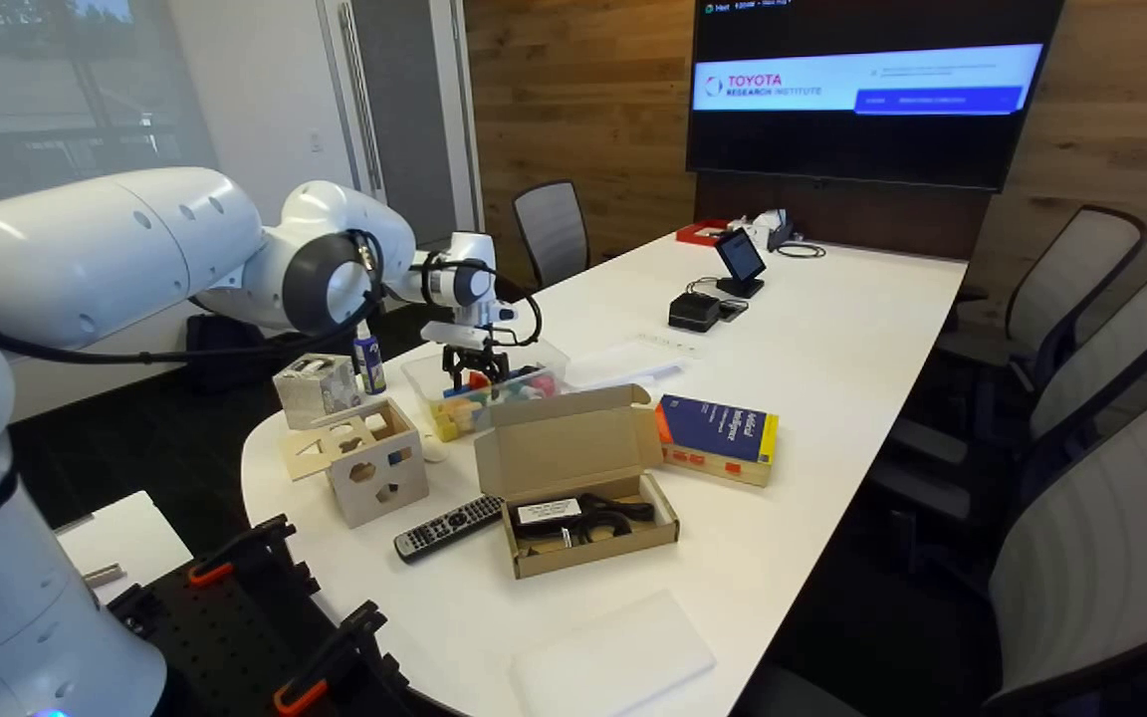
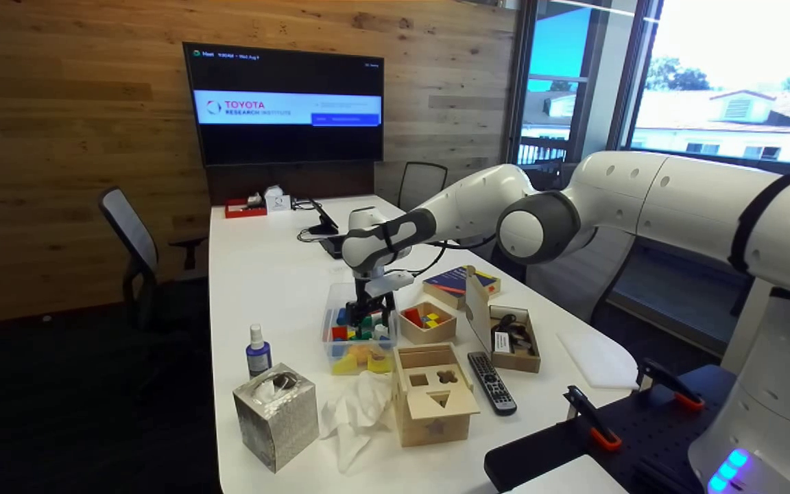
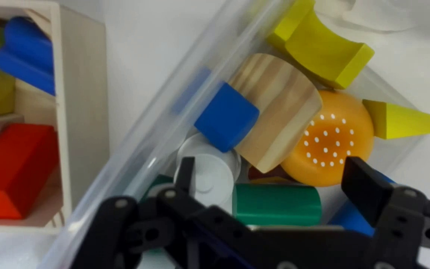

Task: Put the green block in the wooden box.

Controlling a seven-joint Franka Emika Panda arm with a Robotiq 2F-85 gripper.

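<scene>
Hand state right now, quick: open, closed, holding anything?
Hand: open, jaws wide apart in the wrist view, holding nothing; a green block shows ungripped between them.

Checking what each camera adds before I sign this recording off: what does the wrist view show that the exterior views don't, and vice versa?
Wrist only: white dots on the orange bun and stripes on the wooden block. Exterior only: the wall screen, shape sorter, remote and tissue box. Shared: the open hand at the clear bin, with yellow pieces inside. An exterior view also shares the wooden box, its red block, and green pieces too small there to match to the green block.
</scene>
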